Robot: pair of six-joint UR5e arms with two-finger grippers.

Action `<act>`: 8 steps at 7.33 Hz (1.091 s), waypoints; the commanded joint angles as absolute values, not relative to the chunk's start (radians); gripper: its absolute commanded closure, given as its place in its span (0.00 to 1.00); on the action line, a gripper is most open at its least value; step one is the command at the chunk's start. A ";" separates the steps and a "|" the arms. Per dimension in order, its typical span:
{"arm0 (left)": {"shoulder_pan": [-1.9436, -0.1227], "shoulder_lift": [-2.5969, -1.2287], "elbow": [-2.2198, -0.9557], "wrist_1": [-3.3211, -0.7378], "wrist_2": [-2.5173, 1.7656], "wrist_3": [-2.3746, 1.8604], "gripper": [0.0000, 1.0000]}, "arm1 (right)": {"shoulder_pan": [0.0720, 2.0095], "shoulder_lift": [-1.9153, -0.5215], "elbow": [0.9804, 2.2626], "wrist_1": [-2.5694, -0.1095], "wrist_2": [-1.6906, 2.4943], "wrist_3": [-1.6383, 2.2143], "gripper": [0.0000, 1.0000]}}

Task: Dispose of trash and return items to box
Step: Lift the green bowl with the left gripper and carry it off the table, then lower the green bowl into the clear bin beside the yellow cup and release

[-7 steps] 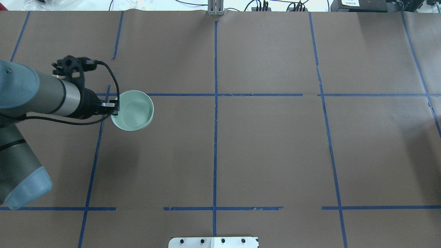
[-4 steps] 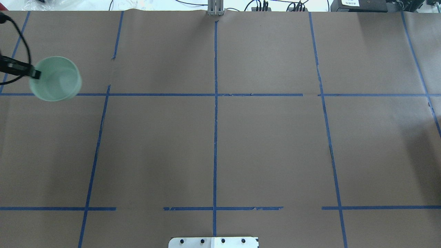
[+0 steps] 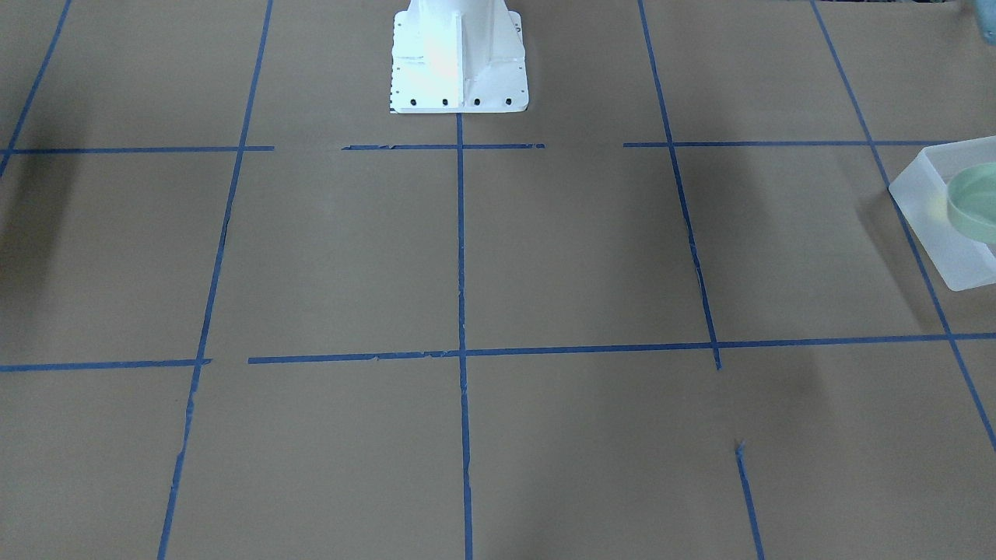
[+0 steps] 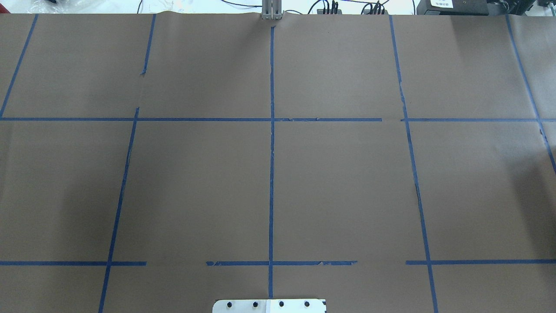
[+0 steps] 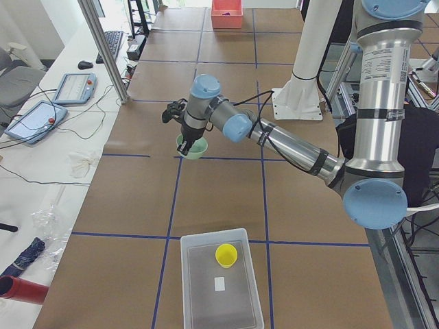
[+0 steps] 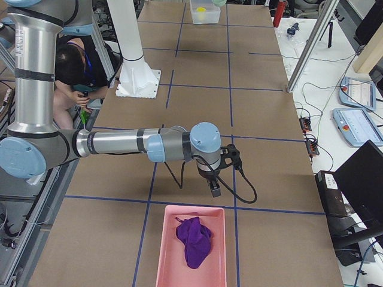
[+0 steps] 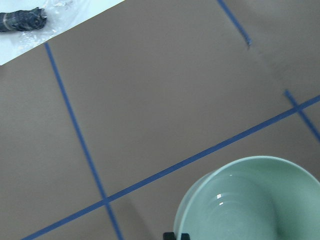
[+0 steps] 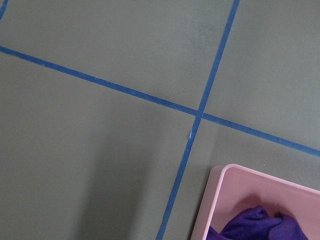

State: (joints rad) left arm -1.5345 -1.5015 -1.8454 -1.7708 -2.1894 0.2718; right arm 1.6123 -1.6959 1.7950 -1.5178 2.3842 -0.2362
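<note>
The pale mint-green bowl (image 7: 250, 200) fills the lower right of the left wrist view. My left gripper (image 7: 176, 236) is shut on its rim and holds it above the brown table. In the front-facing view the bowl (image 3: 973, 202) shows at the right edge, over the frosted-white box (image 3: 926, 210). In the exterior left view the bowl (image 5: 193, 146) hangs from my left gripper (image 5: 185, 142), and the yellow cup (image 5: 226, 255) stands inside the box (image 5: 219, 288). My right gripper (image 6: 215, 190) hovers just beyond the pink tray; I cannot tell if it is open or shut.
A pink tray (image 6: 161, 251) with a purple cloth (image 6: 194, 239) lies at the table's right end and shows in the right wrist view (image 8: 225, 200). The white robot base (image 3: 457, 62) stands at the table's middle edge. Blue tape lines (image 4: 272, 174) cross the brown paper.
In the overhead view my left arm carried the bowl from left of centre toward the left edge, then out of that view.
</note>
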 commanded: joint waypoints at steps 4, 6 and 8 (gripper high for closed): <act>-1.717 -1.306 -1.521 -2.134 -2.209 0.608 1.00 | 1.612 -1.706 1.795 -1.489 2.384 -0.238 0.00; -1.715 -1.293 -1.389 -2.338 -2.209 0.498 1.00 | 1.612 -1.707 1.795 -1.480 2.385 -0.238 0.00; -1.710 -1.295 -1.332 -2.387 -2.209 0.491 1.00 | 1.612 -1.709 1.796 -1.477 2.385 -0.238 0.00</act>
State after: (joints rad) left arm -1.7127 -1.2954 -1.3645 -2.3531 -2.2089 0.5014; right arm 1.6122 -1.7082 1.7953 -1.4793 2.3853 -0.2377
